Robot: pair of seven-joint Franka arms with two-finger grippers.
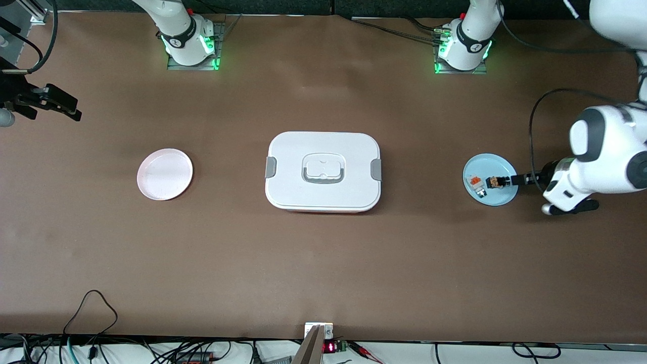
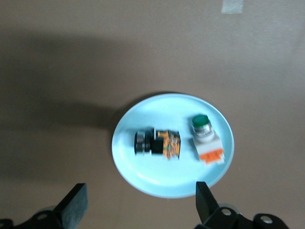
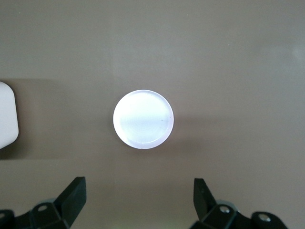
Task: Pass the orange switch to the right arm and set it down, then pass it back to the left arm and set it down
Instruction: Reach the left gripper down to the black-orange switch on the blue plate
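Observation:
The orange switch (image 1: 497,182) (image 2: 159,143), black with an orange middle, lies on its side on a blue plate (image 1: 493,163) (image 2: 162,177) at the left arm's end of the table. My left gripper (image 1: 526,178) (image 2: 139,188) hangs open over that plate's outer edge, holding nothing and apart from the switch. The white box (image 1: 323,172) (image 3: 7,114) with grey latches stands at the table's middle. My right gripper (image 1: 50,103) (image 3: 138,182) is open and empty, high over the table by the pink plate (image 1: 165,174) (image 3: 143,119).
A white-and-grey piece (image 1: 476,185) (image 2: 206,138) with an orange base and a green button lies beside the switch on the blue plate. Cables run along the table edge nearest the front camera.

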